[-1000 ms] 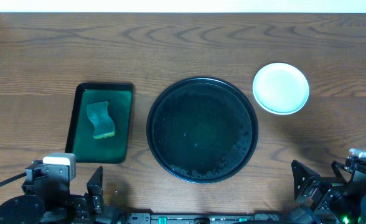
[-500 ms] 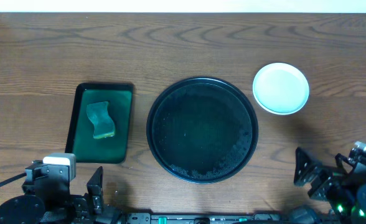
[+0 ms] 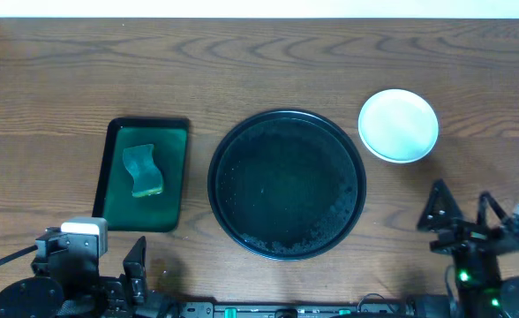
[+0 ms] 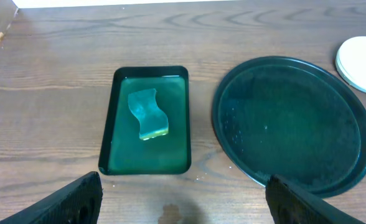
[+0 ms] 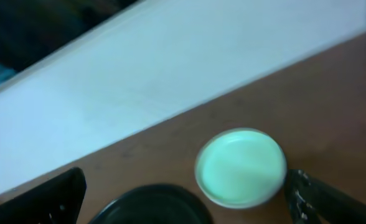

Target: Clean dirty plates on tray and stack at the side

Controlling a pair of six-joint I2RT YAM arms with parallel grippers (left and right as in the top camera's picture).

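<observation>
The round black tray [image 3: 286, 181] sits mid-table with nothing on it, only wet specks. The white plates [image 3: 398, 125] lie off the tray to its right rear; from above they read as one clean white disc, so I cannot tell how many there are. My left gripper [image 3: 101, 265] rests open at the front left edge, its fingers wide apart over bare wood [image 4: 183, 208]. At the front right my right gripper [image 3: 461, 216] is open and empty, pointing toward the plates [image 5: 240, 167] in a blurred wrist view. The tray [image 4: 295, 121] and the plates [image 4: 362, 55] also show in the left wrist view.
A small rectangular dark-green tray [image 3: 143, 174] left of the black tray holds a green sponge [image 3: 142, 170], which the left wrist view also shows [image 4: 147, 113]. A pale wall edge runs along the table's far side [image 5: 170, 68].
The right arm has swung at the front right, its gripper turning to point toward the plates. The left arm, tray, plates and sponge have not moved.
</observation>
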